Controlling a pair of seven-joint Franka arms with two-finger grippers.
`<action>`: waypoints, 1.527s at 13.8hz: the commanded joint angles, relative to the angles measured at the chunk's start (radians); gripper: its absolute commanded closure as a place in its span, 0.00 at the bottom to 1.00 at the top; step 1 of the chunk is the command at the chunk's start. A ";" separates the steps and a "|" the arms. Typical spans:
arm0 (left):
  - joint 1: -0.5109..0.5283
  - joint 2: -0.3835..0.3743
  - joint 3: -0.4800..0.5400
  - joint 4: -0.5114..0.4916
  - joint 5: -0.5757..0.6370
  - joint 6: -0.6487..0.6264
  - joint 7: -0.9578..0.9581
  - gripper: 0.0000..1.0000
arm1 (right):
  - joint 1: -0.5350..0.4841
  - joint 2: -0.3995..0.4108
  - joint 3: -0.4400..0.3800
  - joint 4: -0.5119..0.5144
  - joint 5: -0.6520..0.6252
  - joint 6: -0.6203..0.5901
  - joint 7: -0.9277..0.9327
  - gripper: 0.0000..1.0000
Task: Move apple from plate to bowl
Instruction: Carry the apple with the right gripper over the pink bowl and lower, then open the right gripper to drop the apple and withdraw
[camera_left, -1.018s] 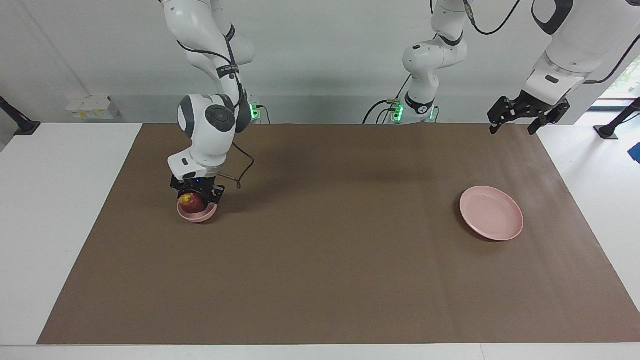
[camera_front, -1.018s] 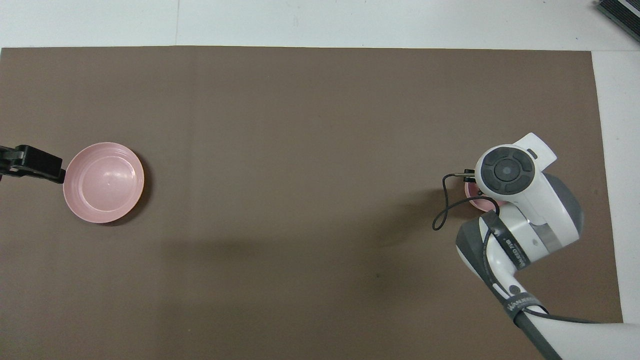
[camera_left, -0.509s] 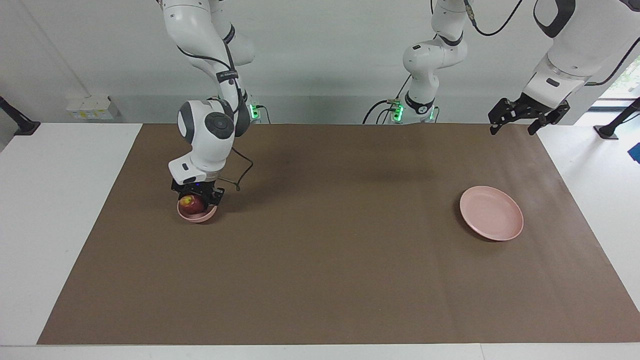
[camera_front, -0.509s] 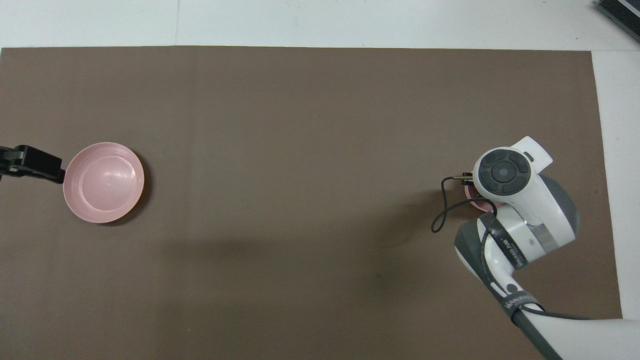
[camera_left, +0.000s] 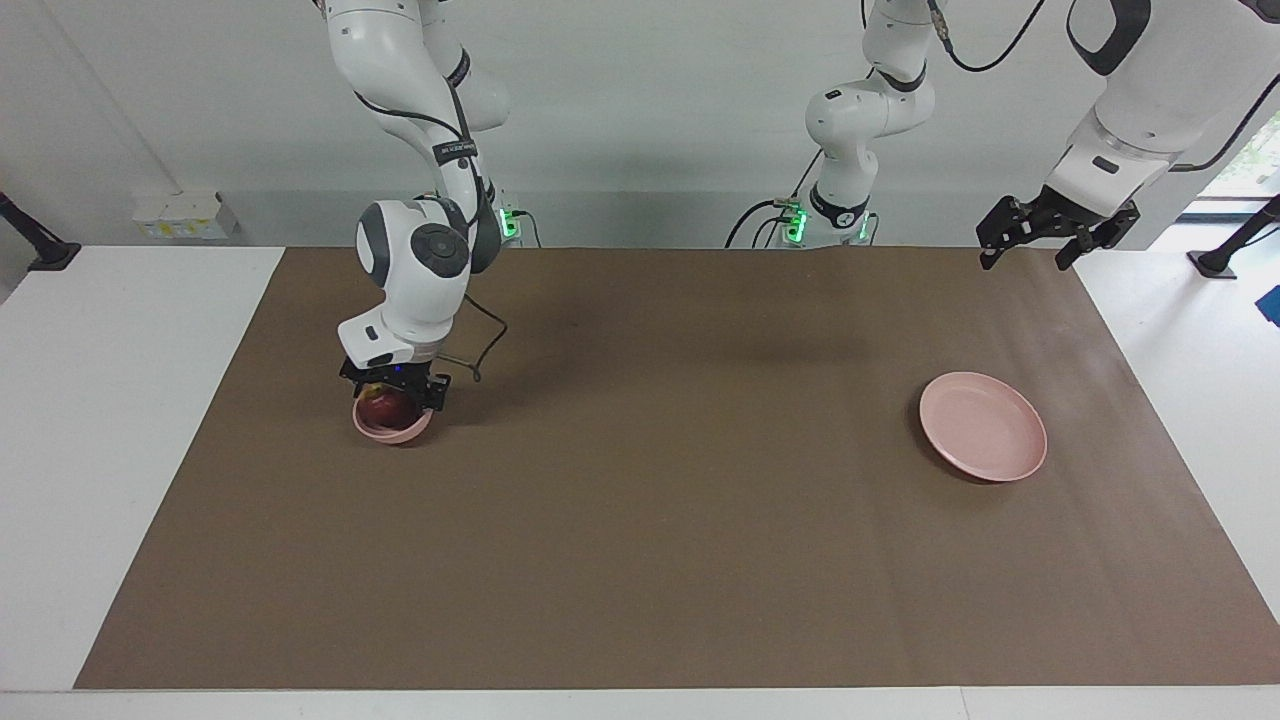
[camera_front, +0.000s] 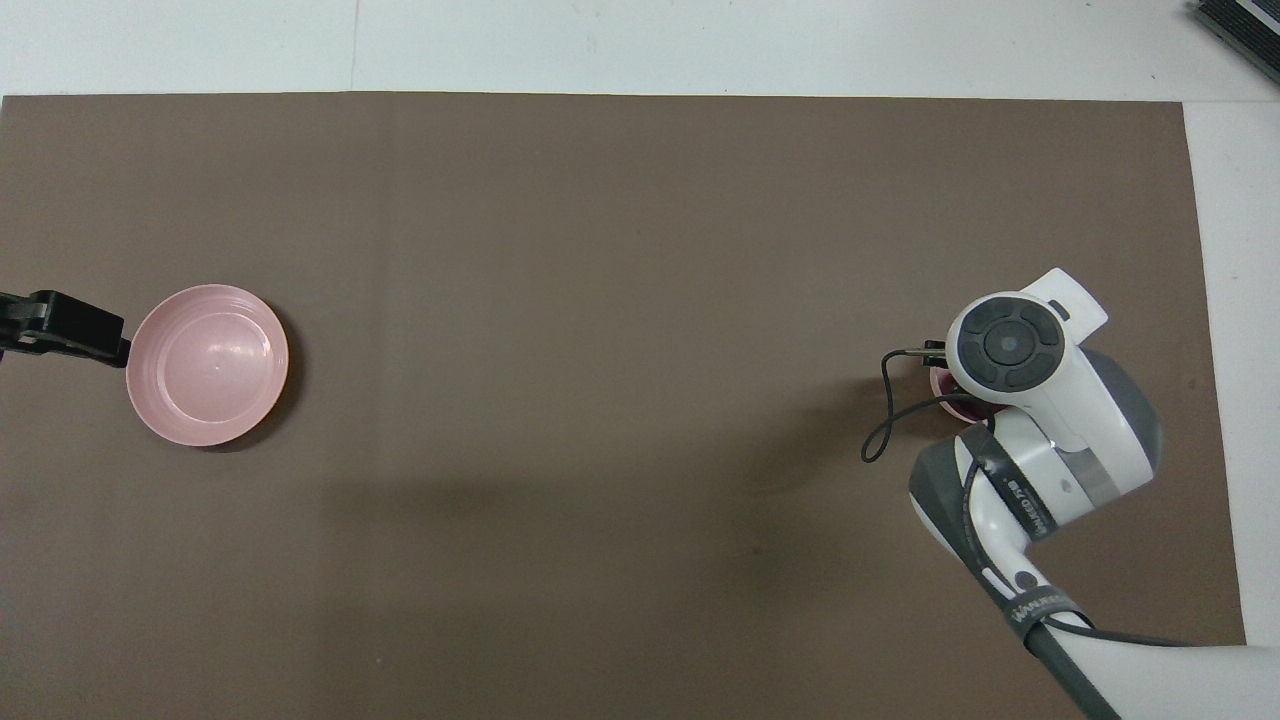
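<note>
The dark red apple (camera_left: 388, 408) rests inside the small pink bowl (camera_left: 386, 434) toward the right arm's end of the table. My right gripper (camera_left: 393, 393) points down at a slant over the bowl, open, with its fingers on either side of the apple's top. In the overhead view the right wrist covers all but a sliver of the bowl (camera_front: 940, 382). The flat pink plate (camera_left: 983, 426) lies bare toward the left arm's end, also seen from above as the plate (camera_front: 207, 378). My left gripper (camera_left: 1030, 252) waits open in the air near the mat's corner, nearer to the robots than the plate.
A brown mat (camera_left: 660, 520) covers most of the white table. A thin black cable (camera_left: 490, 335) loops from the right wrist beside the bowl. Green lights sit at the arms' bases.
The right gripper has opened and the apple has dropped lower into the bowl. The left arm has stayed where it was.
</note>
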 joint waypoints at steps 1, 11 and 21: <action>0.007 0.009 -0.007 0.024 0.011 -0.023 0.004 0.00 | -0.004 -0.037 0.011 0.034 0.042 -0.054 -0.012 0.00; 0.010 0.009 -0.003 0.024 0.011 -0.026 0.006 0.00 | -0.025 -0.106 -0.007 0.405 0.481 -0.436 -0.359 0.00; -0.172 0.009 0.130 0.021 0.013 0.043 0.006 0.00 | -0.059 -0.260 -0.038 0.525 0.677 -0.821 -0.529 0.00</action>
